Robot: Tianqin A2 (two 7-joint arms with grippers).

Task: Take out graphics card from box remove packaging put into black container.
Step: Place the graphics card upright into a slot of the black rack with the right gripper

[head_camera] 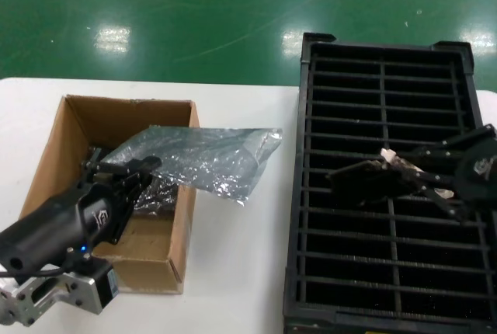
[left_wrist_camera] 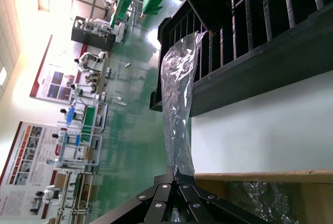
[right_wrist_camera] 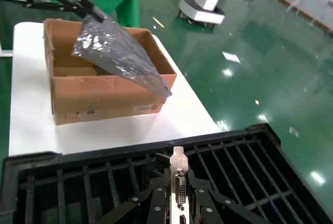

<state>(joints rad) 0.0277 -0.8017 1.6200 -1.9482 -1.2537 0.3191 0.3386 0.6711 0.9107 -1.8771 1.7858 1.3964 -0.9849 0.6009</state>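
Observation:
My left gripper (head_camera: pixel 147 168) is shut on one end of the silvery anti-static bag (head_camera: pixel 206 159) and holds it above the brown cardboard box (head_camera: pixel 70 128); the bag sticks out past the box's right wall over the table. In the left wrist view the bag (left_wrist_camera: pixel 178 104) hangs from my gripper (left_wrist_camera: pixel 176 173). My right gripper (head_camera: pixel 392 165) is shut on the graphics card (head_camera: pixel 365 179) over the middle of the black container (head_camera: pixel 388 62). The right wrist view shows the card's silver bracket (right_wrist_camera: pixel 178 174) between the fingers, above the slots (right_wrist_camera: pixel 104 177).
More silvery bags (head_camera: pixel 159 194) lie inside the box. The white table (head_camera: pixel 241 256) shows between box and container. Green floor lies beyond the table's far edge. The box and bag show far off in the right wrist view (right_wrist_camera: pixel 104 86).

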